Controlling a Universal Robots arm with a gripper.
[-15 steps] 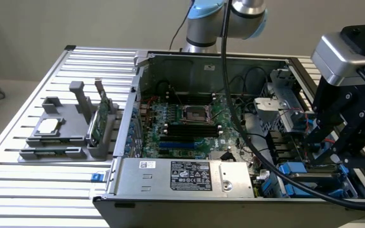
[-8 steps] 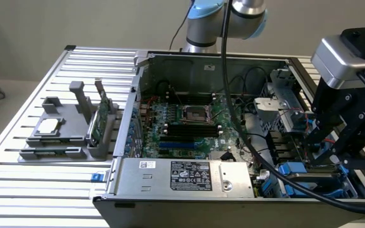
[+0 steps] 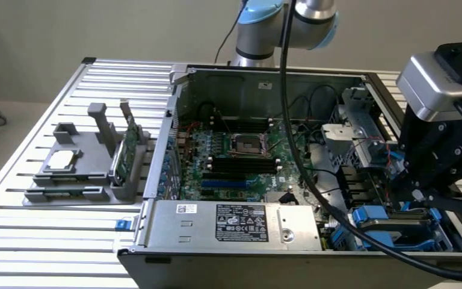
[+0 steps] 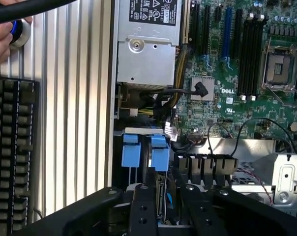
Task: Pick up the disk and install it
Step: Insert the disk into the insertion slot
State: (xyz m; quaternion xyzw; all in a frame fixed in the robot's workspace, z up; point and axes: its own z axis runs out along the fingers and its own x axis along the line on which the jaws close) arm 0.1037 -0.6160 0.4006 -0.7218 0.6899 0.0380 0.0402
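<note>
Gripper: low in the case corner just beside the power supply, straddling the disk; cannot tell if it is clenched on it or loose.
Disk: edge-on in the drive bay, blue carrier showing, just beside the power supply on the exterior view's right; 1 more blue carrier sits next to it.
Done: disk is inside the case at the bay, not out on the table.
Left: with the gripper at the disk, I'd judge the install unfinished; can't tell if it is seated.
Other: motherboard behind the power supply; grey tray with 1 chip and 1 green card close to the power supply, outside the case.
</note>
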